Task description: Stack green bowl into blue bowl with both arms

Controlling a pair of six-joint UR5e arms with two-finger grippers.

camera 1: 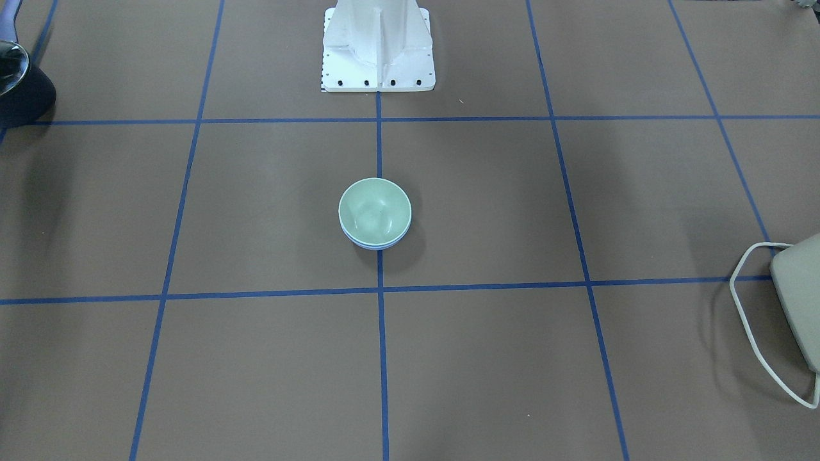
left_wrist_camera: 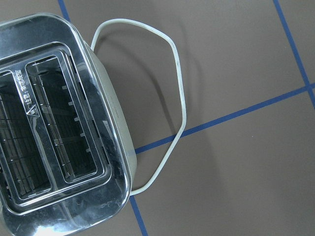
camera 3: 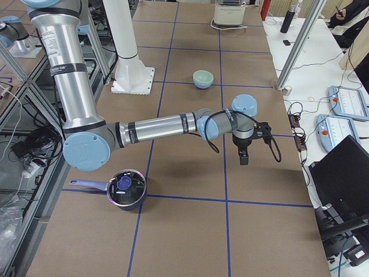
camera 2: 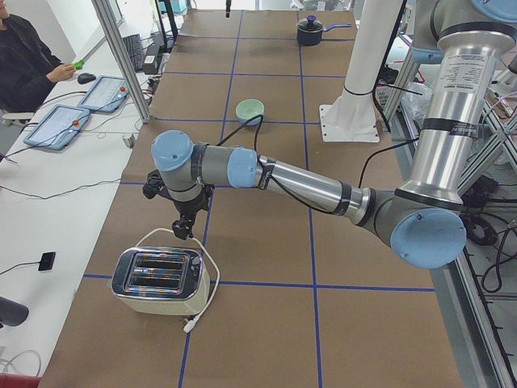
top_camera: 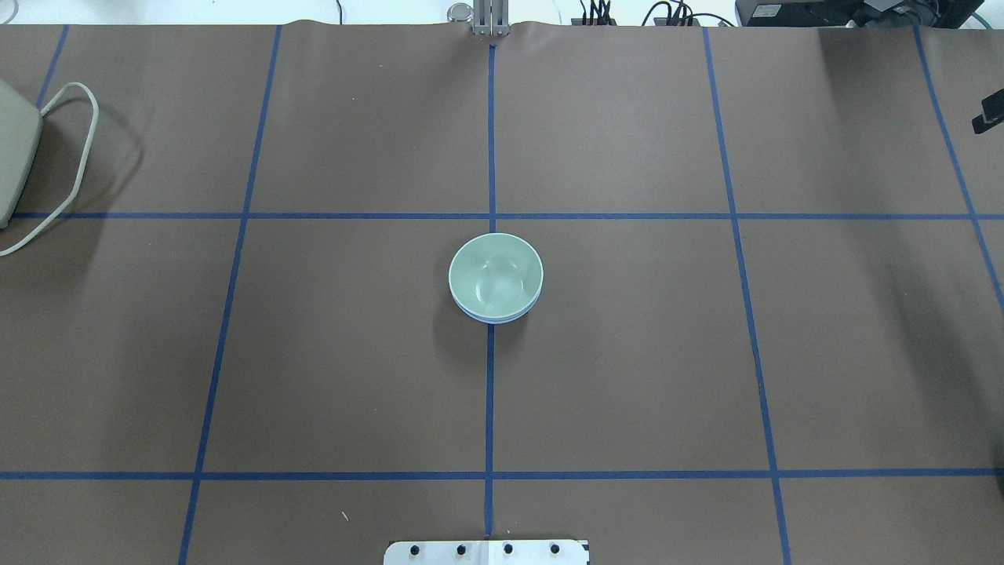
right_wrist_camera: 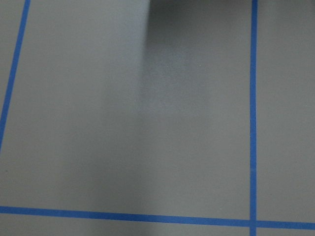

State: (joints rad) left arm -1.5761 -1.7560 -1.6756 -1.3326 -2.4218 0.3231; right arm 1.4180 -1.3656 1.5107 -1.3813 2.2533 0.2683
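The pale green bowl (camera 1: 375, 210) sits nested inside the blue bowl (camera 1: 375, 245) at the table's middle, on the centre tape line. Only the blue rim shows under the green bowl. The stack also shows in the overhead view, green bowl (top_camera: 496, 275) over blue rim (top_camera: 492, 320), and in the side views (camera 2: 250, 108) (camera 3: 203, 77). My left gripper (camera 2: 183, 229) hangs just above a toaster, far from the bowls. My right gripper (camera 3: 244, 156) hangs over bare table near the operators' edge. I cannot tell whether either is open or shut. Neither holds anything that I can see.
A chrome toaster (camera 2: 160, 279) with a white cord (left_wrist_camera: 177, 98) stands at the left end of the table. A dark pot (camera 3: 125, 189) with a lid stands at the right end. The white pedestal (camera 1: 378, 51) is behind the bowls. An operator (camera 2: 24, 61) sits beside the table.
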